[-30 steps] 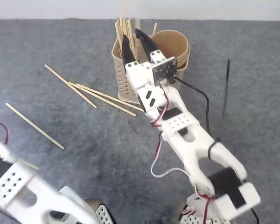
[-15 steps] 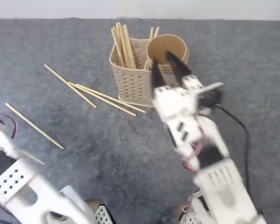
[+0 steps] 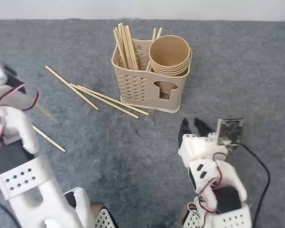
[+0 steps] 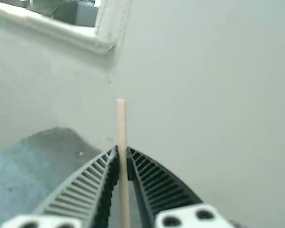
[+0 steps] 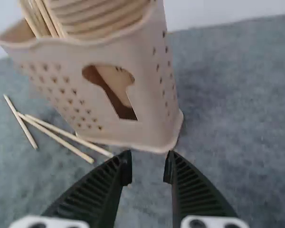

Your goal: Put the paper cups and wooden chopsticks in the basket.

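The beige perforated basket [image 3: 147, 90] stands at the back centre with a stack of paper cups [image 3: 169, 54] and a bundle of wooden chopsticks [image 3: 123, 45] in it. Loose chopsticks [image 3: 102, 99] lie on the carpet to its left, and one more [image 3: 48, 138] lies nearer the left arm [image 3: 12, 123]. My left gripper [image 4: 122, 159] is shut on a single chopstick [image 4: 120, 128] that sticks out past its tips. In front of the basket [image 5: 109, 95], my right gripper [image 3: 191, 128] is low, open and holds nothing.
Grey carpet covers the table. A pale wall runs along its far edge. The right arm's base [image 3: 218, 209] and its cable [image 3: 263, 180] are at the near right. Loose chopsticks [image 5: 52, 130] lie beside the basket's foot.
The right arm drew back from above the basket to the near side, its gripper now low in front of it. The left arm swung up along the left edge.
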